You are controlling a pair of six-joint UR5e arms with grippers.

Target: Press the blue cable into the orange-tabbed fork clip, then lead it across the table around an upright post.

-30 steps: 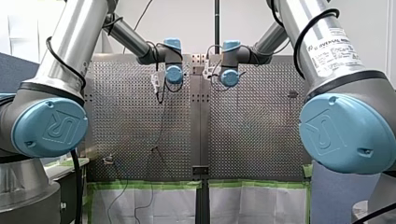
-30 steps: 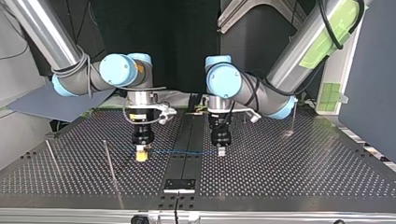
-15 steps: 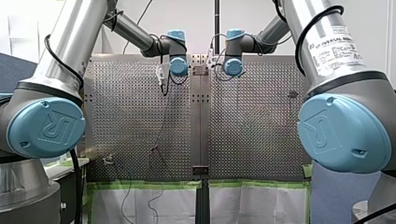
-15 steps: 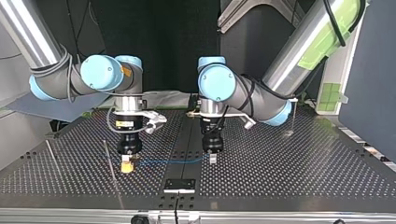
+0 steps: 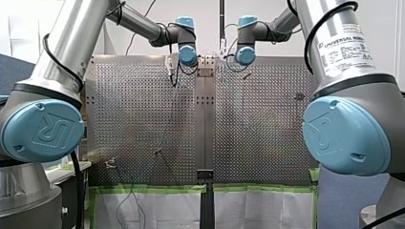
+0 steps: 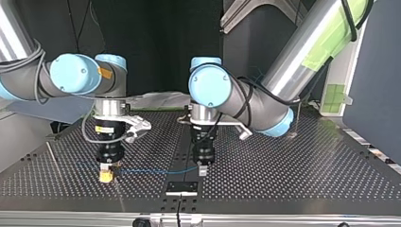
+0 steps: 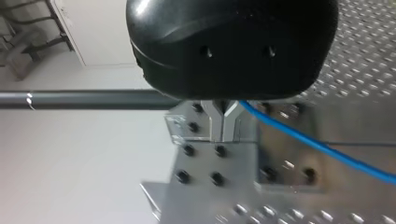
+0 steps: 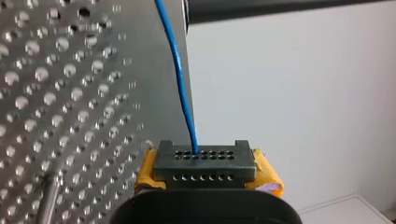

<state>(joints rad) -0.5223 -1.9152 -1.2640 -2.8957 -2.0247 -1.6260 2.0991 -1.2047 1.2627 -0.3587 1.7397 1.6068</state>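
The cable (image 6: pixel 156 170) is thin and blue. It hangs just above the desk (image 6: pixel 283 179), near the edge furthest from the arm bases and about the middle of that edge. It is strung between the two end effectors with a slight sag.

The right end effector (image 6: pixel 107 176) is clamped on the cable, which runs straight into the dark block between its yellow pads. The left end effector (image 6: pixel 203 170) has its metal fingers pinched together on the cable, and the rest trails off to one side.

I judge the cable to be very light and limp, with a little spring. It won't hold a shape, so only tension between the two grips controls it. Its jacket looks smooth, so it may slip through the metal fingers under a hard pull, and a sharp bend could kink it.

To seat the cable, the grips are best placed close on either side of the clip, leaving a short, straight span to press down. I cannot find the clip in any view.

A post (image 6: pixel 51 156) stands upright toward the desk's corner at the top view's left. Going round it calls for a gentle, steady pull.
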